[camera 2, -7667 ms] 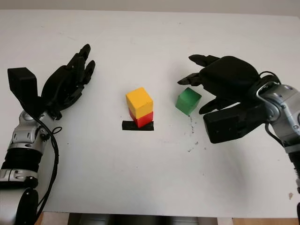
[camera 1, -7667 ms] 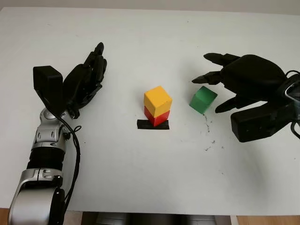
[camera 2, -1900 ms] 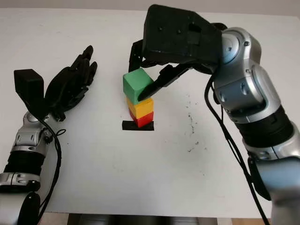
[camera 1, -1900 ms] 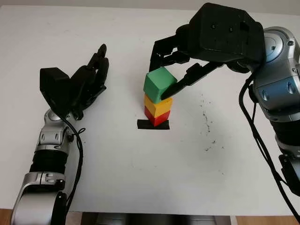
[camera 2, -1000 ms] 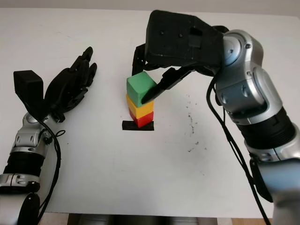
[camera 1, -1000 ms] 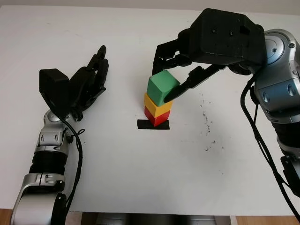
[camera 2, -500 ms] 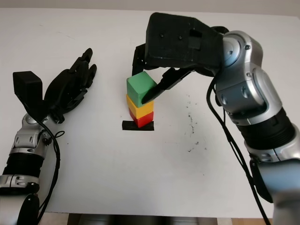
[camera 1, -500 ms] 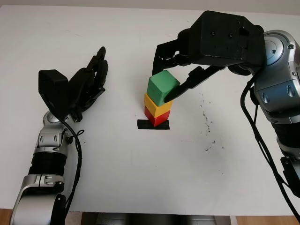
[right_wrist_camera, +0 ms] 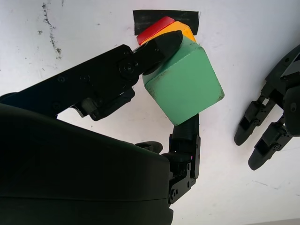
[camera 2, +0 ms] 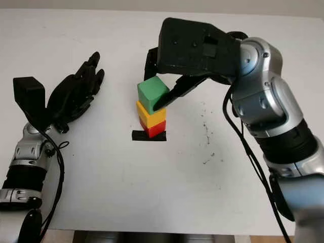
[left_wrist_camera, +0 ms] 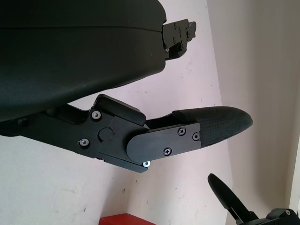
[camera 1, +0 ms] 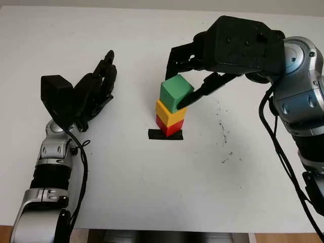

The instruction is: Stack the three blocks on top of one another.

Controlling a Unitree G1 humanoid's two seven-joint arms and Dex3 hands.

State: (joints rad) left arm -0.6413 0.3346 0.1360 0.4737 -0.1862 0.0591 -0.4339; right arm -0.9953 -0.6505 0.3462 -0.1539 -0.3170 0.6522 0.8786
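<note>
My right hand (camera 1: 188,83) is closed around the green block (camera 1: 176,93) just above the middle of the frame, one finger (right_wrist_camera: 140,58) pressed against the block's near side and another (right_wrist_camera: 186,136) against its far side. The green block sits on the yellow block (camera 1: 169,114), turned a little out of line with it, and I cannot tell whether its full weight is down. The yellow block sits on the red block (camera 1: 168,126), and the red one stands on a strip of black tape (camera 1: 165,135) stuck to the white table (camera 1: 152,192) near the centre. To the right of the stack I see a scatter of small dark marks (camera 1: 223,132) on the tabletop. My right arm (camera 1: 301,101) comes in along the right edge and bends toward the stack at the upper right. My left hand (camera 1: 93,91) is open at the middle left of the frame, well apart from the blocks, holding nothing.
</note>
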